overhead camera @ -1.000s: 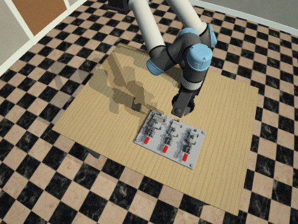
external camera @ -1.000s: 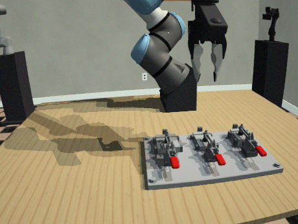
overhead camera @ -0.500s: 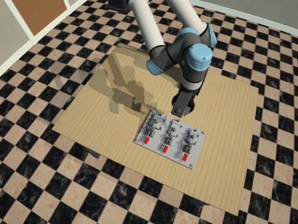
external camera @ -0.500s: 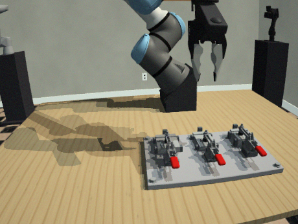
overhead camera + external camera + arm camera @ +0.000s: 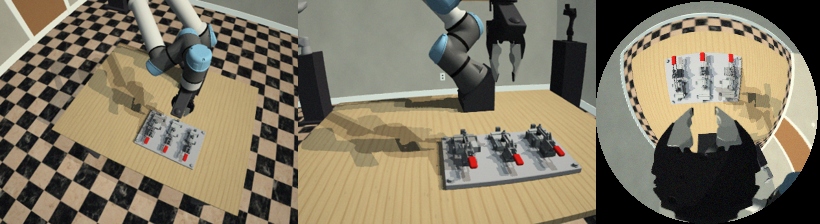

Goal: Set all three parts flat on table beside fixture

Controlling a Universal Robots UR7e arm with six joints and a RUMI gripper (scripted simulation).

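The grey fixture plate lies on the table with three clamp stations in a row. Each has a red handle pointing to the plate's front side: left handle, middle handle, right handle. Small grey pieces sit among the clamps; parts and clamp metal are hard to tell apart. My gripper is partly open, nothing between its fingers. It points down, high above the table behind the plate.
The wooden table carries the fixture and, at its back, the arm's black base. The arm's shadow falls left of the plate. Black pedestals stand beyond the table.
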